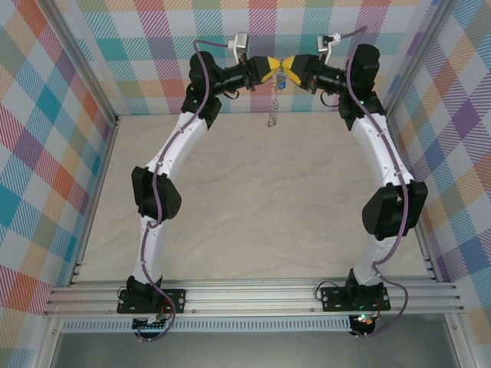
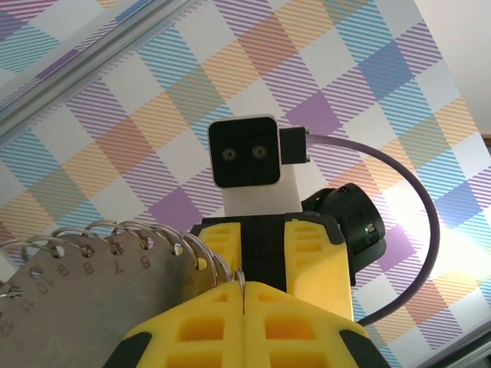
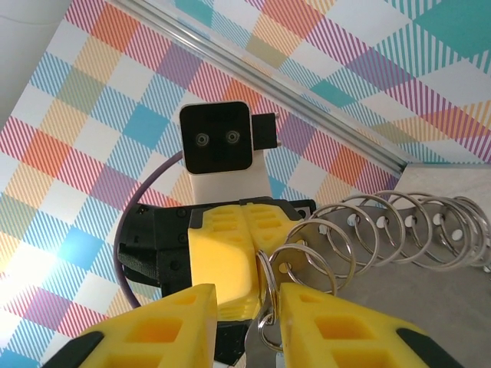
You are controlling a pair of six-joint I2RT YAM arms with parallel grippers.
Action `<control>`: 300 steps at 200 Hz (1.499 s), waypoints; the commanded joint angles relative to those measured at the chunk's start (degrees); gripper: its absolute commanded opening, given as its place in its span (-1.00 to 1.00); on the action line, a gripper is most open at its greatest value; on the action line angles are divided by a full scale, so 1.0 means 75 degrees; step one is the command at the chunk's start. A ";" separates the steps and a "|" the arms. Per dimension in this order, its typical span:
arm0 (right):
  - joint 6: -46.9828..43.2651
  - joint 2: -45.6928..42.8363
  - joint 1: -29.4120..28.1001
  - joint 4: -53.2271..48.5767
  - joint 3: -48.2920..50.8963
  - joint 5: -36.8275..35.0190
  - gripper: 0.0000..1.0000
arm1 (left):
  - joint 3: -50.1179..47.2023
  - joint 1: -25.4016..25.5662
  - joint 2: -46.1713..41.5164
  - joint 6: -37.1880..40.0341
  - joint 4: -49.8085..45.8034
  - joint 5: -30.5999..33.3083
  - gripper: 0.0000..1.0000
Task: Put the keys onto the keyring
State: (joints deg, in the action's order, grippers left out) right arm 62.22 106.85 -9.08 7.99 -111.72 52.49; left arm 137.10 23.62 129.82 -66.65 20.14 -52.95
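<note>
High at the back of the cell my two grippers meet tip to tip. The left gripper [image 1: 268,70] [image 2: 244,288] is shut on one thin silver split ring of the keyring [image 2: 242,277]. That ring belongs to a row of rings threaded through a numbered metal plate [image 2: 84,303], which hangs down like a chain [image 1: 271,107]. The right gripper [image 1: 291,68] [image 3: 247,308] stands open, its yellow fingers either side of the held ring [image 3: 265,285] and a smaller ring below it. The key [image 1: 281,77] shows as a small blue spot between the tips; whether it hangs on a ring I cannot tell.
The beige table top [image 1: 261,207] lies far below both grippers. Checked walls [image 1: 46,153] and aluminium posts close in the back and sides. A rail [image 1: 253,295] carries both arm bases at the near edge.
</note>
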 commanded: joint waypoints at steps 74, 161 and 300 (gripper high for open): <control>0.0222 0.0372 -0.0079 0.0446 -0.0661 0.0000 -0.87 | 0.0271 0.0050 -0.0012 -0.0147 0.0618 0.0009 -1.00; 0.0511 0.0786 -0.0114 0.0582 -0.1241 0.0269 -0.84 | 0.0421 0.0062 0.0078 -0.0195 0.0602 -0.0114 -1.00; -0.1987 0.0919 0.0196 -0.2369 -0.2174 0.1367 -1.00 | 0.0247 -0.0393 -0.0291 0.0408 -0.0353 -0.0159 -0.07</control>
State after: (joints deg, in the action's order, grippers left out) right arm 55.44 112.79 -8.73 -2.37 -123.81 57.43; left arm 138.69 22.65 130.56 -66.22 19.64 -52.82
